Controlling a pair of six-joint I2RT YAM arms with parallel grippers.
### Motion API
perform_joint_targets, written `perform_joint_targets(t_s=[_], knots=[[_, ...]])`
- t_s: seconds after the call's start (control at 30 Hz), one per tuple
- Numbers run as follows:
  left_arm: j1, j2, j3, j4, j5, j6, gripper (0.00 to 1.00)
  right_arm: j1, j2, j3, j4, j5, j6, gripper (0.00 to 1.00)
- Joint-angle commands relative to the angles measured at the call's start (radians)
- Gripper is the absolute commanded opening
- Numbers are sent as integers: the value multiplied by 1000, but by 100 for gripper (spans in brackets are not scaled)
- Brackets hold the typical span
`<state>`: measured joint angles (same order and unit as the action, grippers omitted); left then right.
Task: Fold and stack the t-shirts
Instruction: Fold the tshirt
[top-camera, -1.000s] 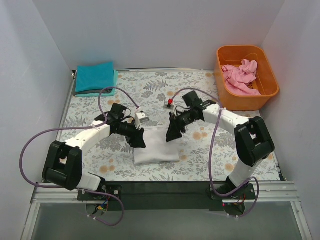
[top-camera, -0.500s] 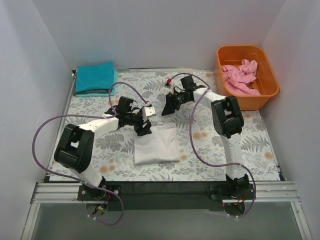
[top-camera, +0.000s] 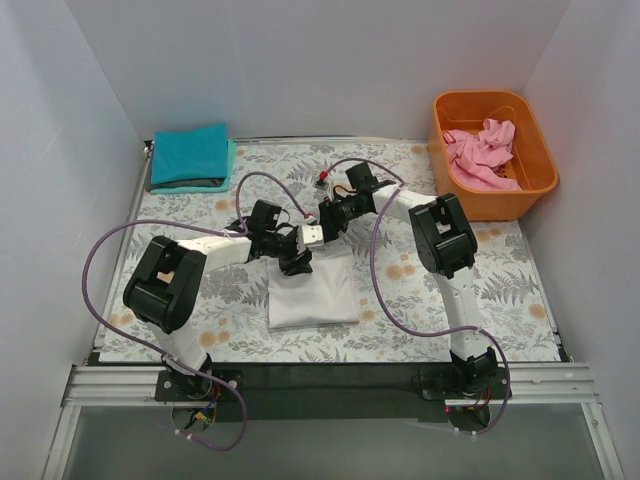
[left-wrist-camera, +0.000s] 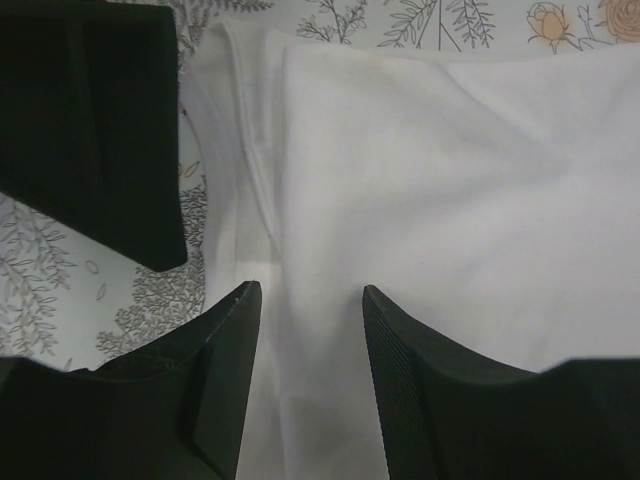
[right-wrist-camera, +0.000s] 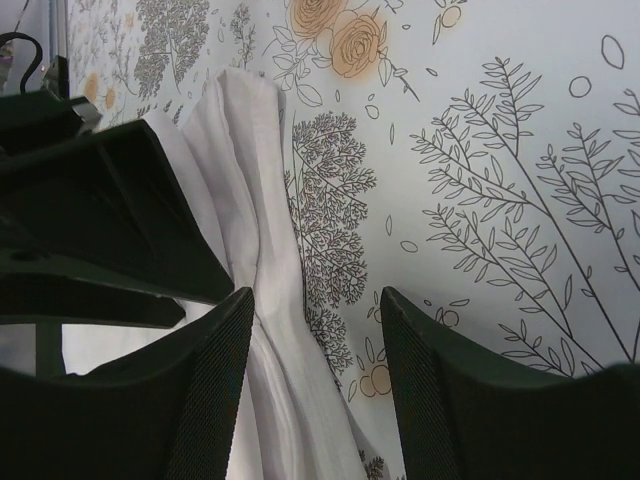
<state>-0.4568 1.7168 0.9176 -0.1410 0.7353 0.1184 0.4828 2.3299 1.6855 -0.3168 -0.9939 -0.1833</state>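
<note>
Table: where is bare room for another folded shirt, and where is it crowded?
Free: patch between orange tub and right arm; back strip between teal shirt and tub. Crowded: left gripper, right gripper at white shirt, far edge.

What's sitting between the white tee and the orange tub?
Top view: the right arm and its purple cable cross the stretch from white tee to orange tub. Otherwise there is only floral table cover.

Right gripper (right-wrist-camera: 315, 300): jaws seen parted, nothing clamped.
White t-shirt (right-wrist-camera: 243, 170): layered edge laid on floral tablecloth (right-wrist-camera: 500, 150), reaching down beside the left-hand finger.
Black part (right-wrist-camera: 110, 210): seen over the shirt.
</note>
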Motion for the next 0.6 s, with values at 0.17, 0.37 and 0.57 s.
perform_joint_targets(t_s=[0.17, 0.37, 0.57], knots=[[-48, -3, -51, -2, 27, 29, 23, 7, -64, -66, 7, -12, -22, 48], [-88, -130, -112, -15, 20, -26, 0, 30, -121, -168, 4, -11, -67, 50], [-105, -207, -125, -29, -10, -63, 0, 56, -98, -202, -22, 18, -111, 50]])
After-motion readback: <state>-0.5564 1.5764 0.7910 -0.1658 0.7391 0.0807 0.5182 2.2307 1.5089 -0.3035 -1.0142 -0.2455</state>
